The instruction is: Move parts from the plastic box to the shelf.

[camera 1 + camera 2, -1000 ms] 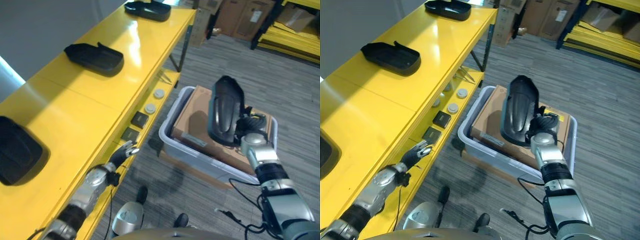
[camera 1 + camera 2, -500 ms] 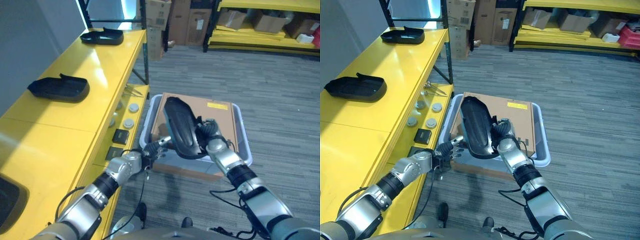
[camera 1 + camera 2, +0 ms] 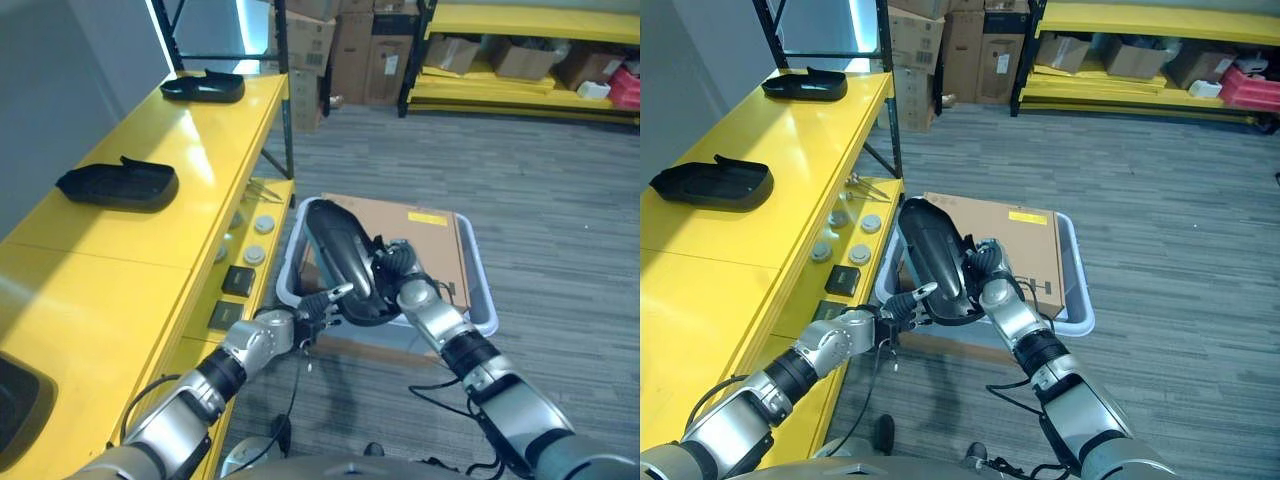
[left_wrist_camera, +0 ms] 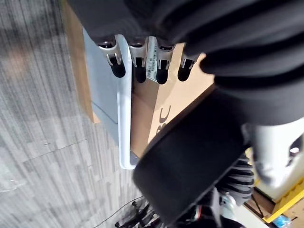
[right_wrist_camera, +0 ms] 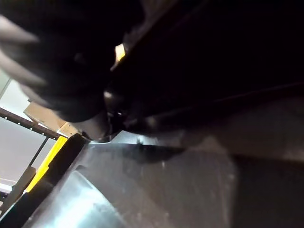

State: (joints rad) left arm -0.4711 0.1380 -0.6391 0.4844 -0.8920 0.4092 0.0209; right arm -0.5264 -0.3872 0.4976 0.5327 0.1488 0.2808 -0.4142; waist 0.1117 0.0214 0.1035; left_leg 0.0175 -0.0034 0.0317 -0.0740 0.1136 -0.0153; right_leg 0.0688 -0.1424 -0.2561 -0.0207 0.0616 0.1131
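Left hand (image 3: 300, 325) nearest, fingers out straight and relaxed, tips at the lower edge of the black part (image 3: 342, 262), not gripping it. Right hand (image 3: 398, 278) is wrapped around the part's far side and holds it tilted above the plastic box (image 3: 478, 298), clear of the cardboard carton (image 3: 425, 232) inside. Yellow shelf (image 3: 150, 235) runs along the left; three more black parts on it, one near, one mid (image 3: 118, 184), one at far end (image 3: 203, 87).
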